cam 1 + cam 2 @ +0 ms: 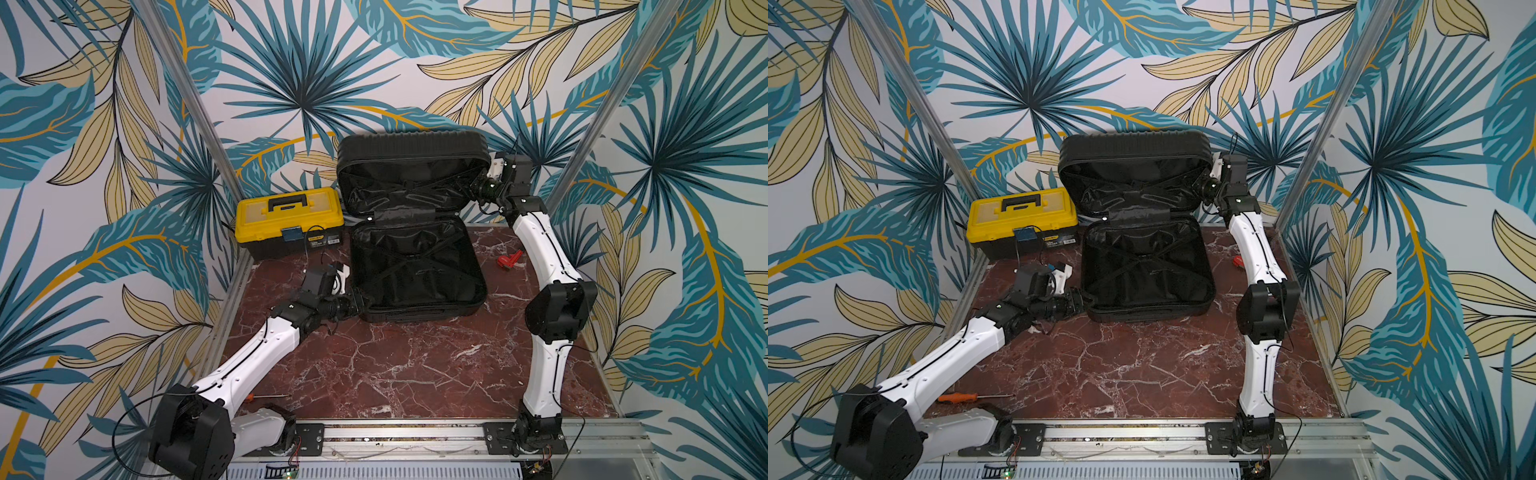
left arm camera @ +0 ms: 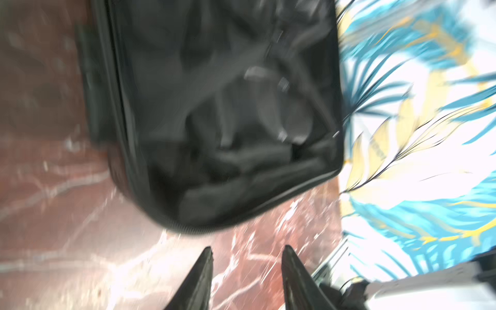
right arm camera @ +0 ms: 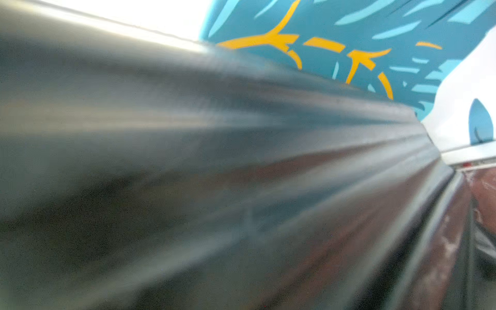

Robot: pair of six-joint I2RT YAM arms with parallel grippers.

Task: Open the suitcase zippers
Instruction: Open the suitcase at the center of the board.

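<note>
At ten o'clock on the bench (image 1: 415,365) stood a yellow toolbox (image 1: 289,222). The left pincer (image 2: 247,251) was at the eight o'clock corner of the suitcase (image 1: 419,311), its fingers spread with only marble between them, pinching nothing. The suitcase lay at twelve o'clock, lower half flat, the lid (image 1: 409,147) standing up against the back wall. The zippers (image 2: 122,102) around the rim seemed undone (the pulls were too small to find). The right pincer (image 1: 482,187) was at the lid's two o'clock edge; whether spread or pressed together, I could not tell. I judged the step was raising the lid open with the right arm. Next, the right arm should tip the lid further back while the left stays by the suitcase.
</note>
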